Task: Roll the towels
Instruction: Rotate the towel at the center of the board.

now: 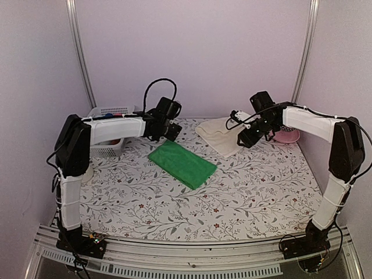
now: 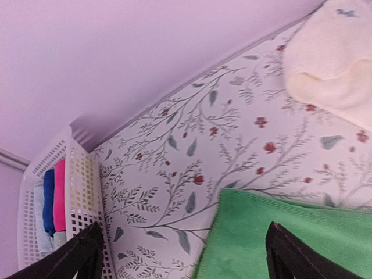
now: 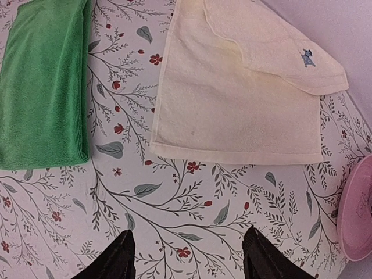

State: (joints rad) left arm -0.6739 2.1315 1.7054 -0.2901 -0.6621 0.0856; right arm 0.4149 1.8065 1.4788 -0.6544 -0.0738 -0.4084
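A bright green towel (image 1: 182,164) lies flat in the middle of the table, folded into a rectangle. A cream-white towel (image 1: 219,135) with a small dark mark lies flat at the back, one corner folded over. My left gripper (image 1: 167,131) hovers open and empty over the green towel's far corner (image 2: 279,232). My right gripper (image 1: 244,139) hovers open and empty just in front of the cream towel (image 3: 232,110). The right wrist view also shows the green towel (image 3: 43,87) at left.
A white basket (image 1: 107,129) at the back left holds rolled cloths, blue and pink (image 2: 55,195) among them. A pink dish (image 1: 286,136) sits at the back right, and its rim shows in the right wrist view (image 3: 356,215). Walls close off the back and sides.
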